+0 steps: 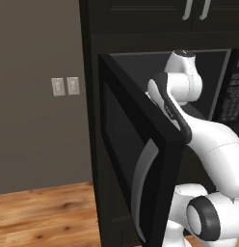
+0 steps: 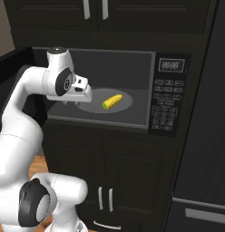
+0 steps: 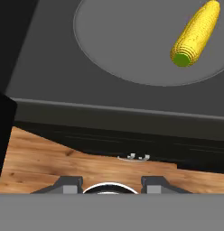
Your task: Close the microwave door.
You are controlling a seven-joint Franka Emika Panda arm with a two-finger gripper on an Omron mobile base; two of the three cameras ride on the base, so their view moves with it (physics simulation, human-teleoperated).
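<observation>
On turntable [image 3: 132, 40], corn cob [image 3: 195, 34]

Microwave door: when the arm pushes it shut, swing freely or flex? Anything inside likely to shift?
The microwave door looks like a rigid framed panel hinged at one side, so it probably swings as one piece without flexing. The corn cob lies loose on the turntable; being round, it might roll if the door slams.
</observation>
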